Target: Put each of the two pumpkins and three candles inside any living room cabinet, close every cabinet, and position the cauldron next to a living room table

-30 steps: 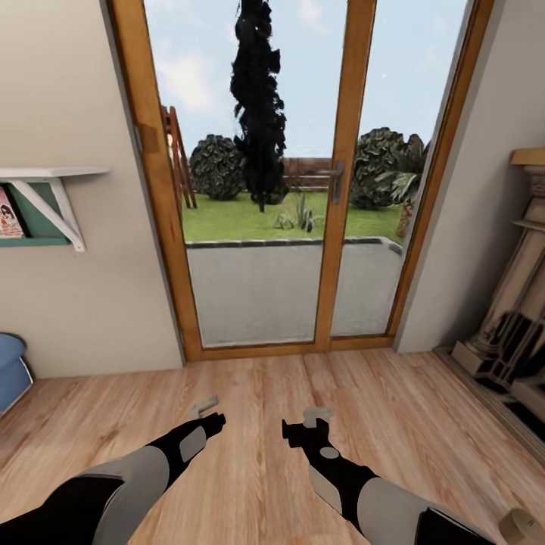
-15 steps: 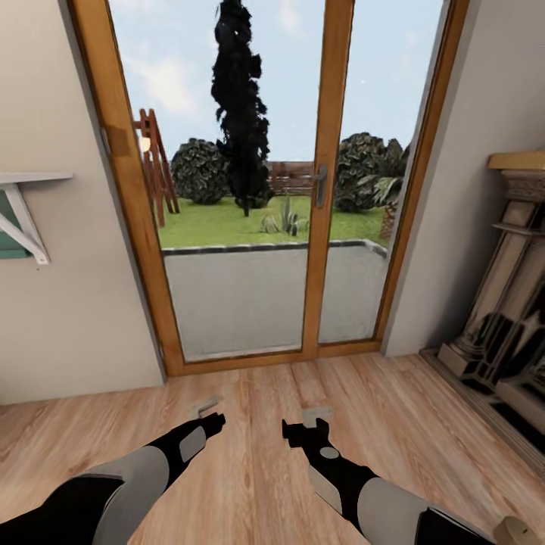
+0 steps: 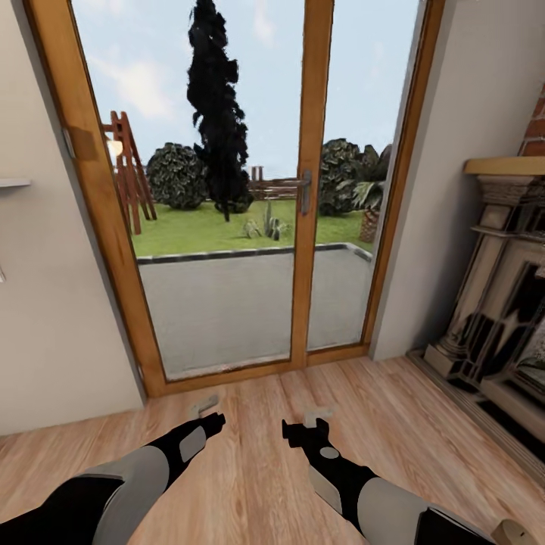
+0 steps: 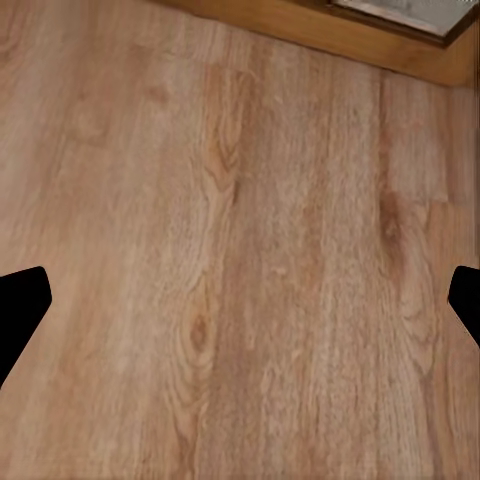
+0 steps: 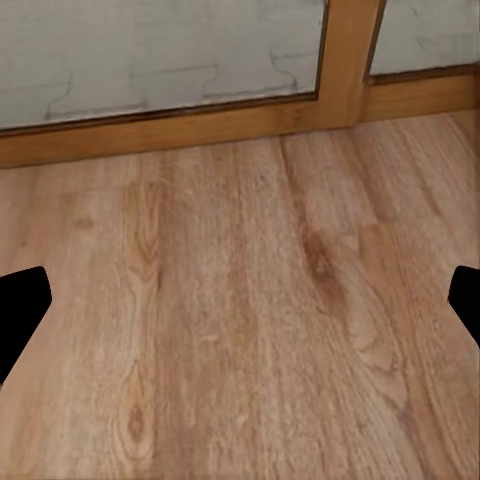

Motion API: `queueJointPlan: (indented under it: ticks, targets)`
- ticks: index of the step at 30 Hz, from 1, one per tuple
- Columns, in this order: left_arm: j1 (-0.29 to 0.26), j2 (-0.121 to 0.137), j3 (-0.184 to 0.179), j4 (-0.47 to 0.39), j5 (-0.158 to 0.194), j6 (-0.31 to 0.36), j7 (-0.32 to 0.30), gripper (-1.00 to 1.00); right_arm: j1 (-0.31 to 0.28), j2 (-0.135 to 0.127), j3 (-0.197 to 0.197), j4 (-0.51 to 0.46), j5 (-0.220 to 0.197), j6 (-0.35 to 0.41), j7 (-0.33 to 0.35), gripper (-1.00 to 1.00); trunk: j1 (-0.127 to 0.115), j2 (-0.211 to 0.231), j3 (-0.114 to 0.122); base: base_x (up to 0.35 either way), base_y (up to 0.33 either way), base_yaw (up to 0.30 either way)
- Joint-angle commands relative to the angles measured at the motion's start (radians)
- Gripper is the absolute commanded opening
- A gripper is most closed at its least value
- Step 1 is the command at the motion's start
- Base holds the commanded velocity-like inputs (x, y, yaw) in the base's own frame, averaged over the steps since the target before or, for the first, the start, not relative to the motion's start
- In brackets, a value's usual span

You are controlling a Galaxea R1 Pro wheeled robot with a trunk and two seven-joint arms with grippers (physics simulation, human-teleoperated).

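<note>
A tan candle is on the floor at the bottom right; the pumpkins, other candles, cabinet, cauldron and table are out of view. I am in the living room, facing wood-framed glass doors (image 3: 303,227). Both arms reach forward low over the light plank floor (image 3: 250,469). My left gripper (image 3: 206,409) is open and empty, with bare planks between its dark fingertips (image 4: 22,305) in the left wrist view. My right gripper (image 3: 314,420) is also open and empty. The right wrist view has floor and the door's bottom rail (image 5: 200,125) beyond its fingertips (image 5: 22,305).
An ornate stone fireplace surround (image 3: 499,303) stands at the right, with its hearth edge (image 3: 469,401) running along the floor and red brick (image 3: 536,125) above it. A grey wall (image 3: 45,303) closes the left side. Open floor lies ahead up to the doors.
The whole picture has slid left, so the camera has turned right. The wall shelf has almost left the view, and more fireplace and brick have come in. Both arms hold the same pose.
</note>
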Motion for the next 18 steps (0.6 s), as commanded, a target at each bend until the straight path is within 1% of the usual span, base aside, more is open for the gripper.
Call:
queueJointPlan:
  ticks: [1,7,18]
  targets:
    - [0.0,0.0,-0.003,-0.001,0.006,0.001,0.004,1.0,-0.001,0.0,0.009,0.0,-0.008,-0.003,-0.004,1.0,0.0,0.0,0.0,0.189,0.159,-0.168]
    - [0.0,0.0,-0.003,-0.001,0.006,0.002,0.004,1.0,-0.001,0.0,0.009,0.0,-0.008,-0.003,-0.004,1.0,0.0,0.0,0.007,0.127,0.097,-0.168]
    - [0.0,0.0,-0.003,-0.001,0.006,0.003,0.005,1.0,-0.001,0.0,0.009,0.0,-0.008,-0.003,-0.005,1.0,0.0,0.0,0.02,0.017,0.012,-0.168]
